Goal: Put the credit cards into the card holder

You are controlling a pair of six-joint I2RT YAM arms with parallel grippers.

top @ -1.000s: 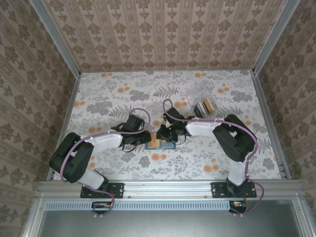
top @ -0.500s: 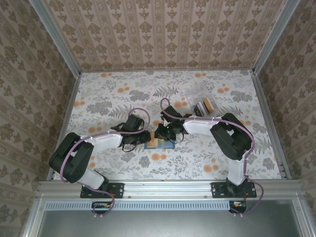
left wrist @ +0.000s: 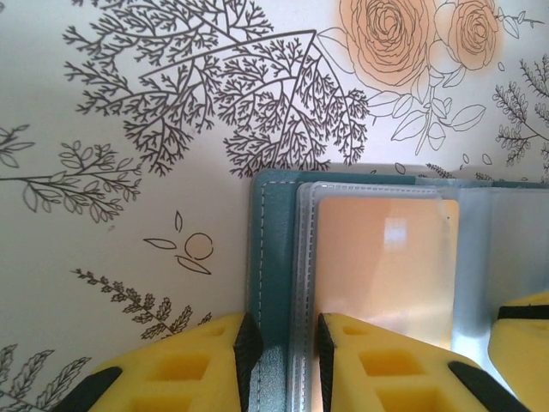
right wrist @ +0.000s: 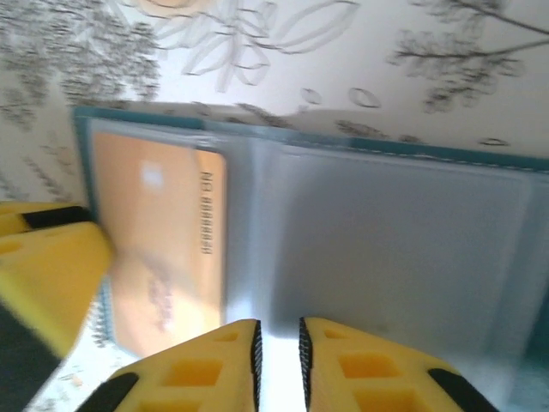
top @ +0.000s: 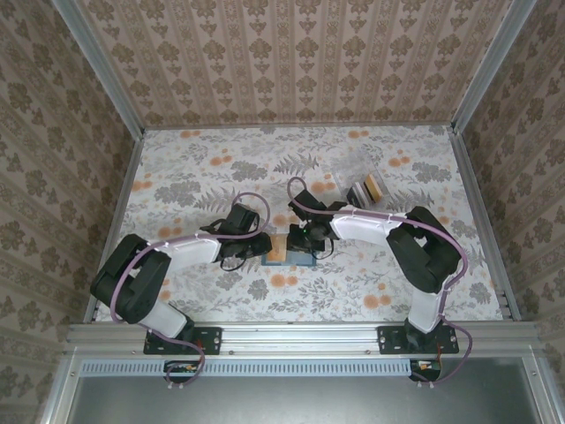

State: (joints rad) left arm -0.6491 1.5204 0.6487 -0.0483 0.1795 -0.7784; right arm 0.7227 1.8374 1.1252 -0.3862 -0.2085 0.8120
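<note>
The left gripper (left wrist: 283, 360) sat part-open at the edge of the flat teal folding card holder (left wrist: 273, 249), likely pinning it open. A tan-yellow plastic card (left wrist: 386, 266) sat pocketed just ahead. The right gripper (right wrist: 279, 343) had its jaws nearly together; I could not tell whether it gripped anything.

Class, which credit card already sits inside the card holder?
The tan-yellow card, tucked in a pocket of the open card holder; the other cards stand apart in a clear box farther back.

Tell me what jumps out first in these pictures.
Both arms meet mid-table over the open teal card holder, a tan-yellow card in its clear pocket. The left pincer stands part-open at the holder's stitched edge, while the right pincer sits at its middle fold. A clear box of more cards stands farther back, to the right.
</note>
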